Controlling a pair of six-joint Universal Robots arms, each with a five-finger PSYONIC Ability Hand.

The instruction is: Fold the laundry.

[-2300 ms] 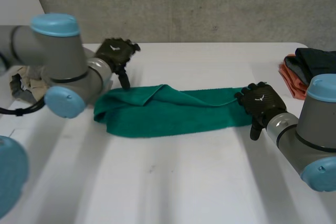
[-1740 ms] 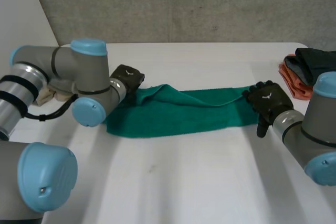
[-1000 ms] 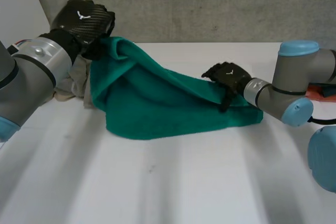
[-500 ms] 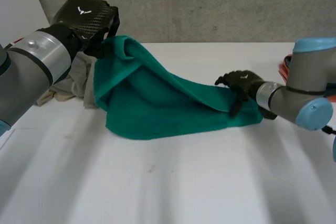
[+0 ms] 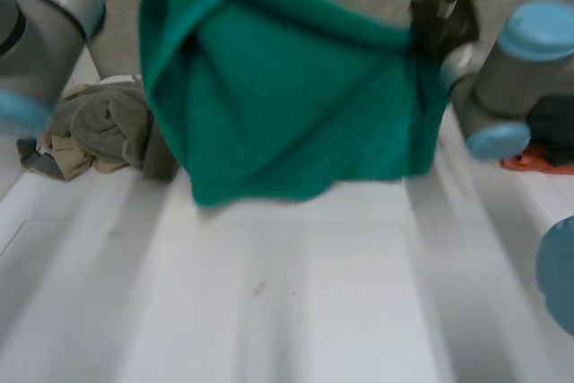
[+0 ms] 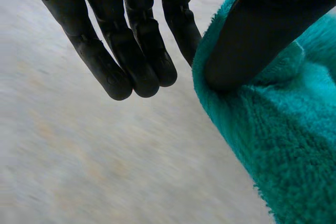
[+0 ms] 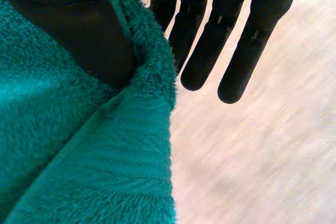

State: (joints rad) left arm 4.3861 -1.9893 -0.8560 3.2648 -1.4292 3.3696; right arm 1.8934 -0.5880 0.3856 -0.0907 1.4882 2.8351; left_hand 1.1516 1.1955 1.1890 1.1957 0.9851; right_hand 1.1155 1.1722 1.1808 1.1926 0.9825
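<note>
Green towel (image 5: 296,105) hangs soft, limp and light; my left hand (image 6: 131,35) and right hand (image 7: 210,35) each pinch an upper end.

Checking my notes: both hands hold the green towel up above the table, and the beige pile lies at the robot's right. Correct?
No: the head view shows the beige pile at the robot's left. The left hand and right hand do hold the green towel up above the table.

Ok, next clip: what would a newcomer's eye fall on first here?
The green towel hangs spread over the white table, pinched along its top by the left hand and the right hand. A beige laundry heap lies on the table beside it.
</note>
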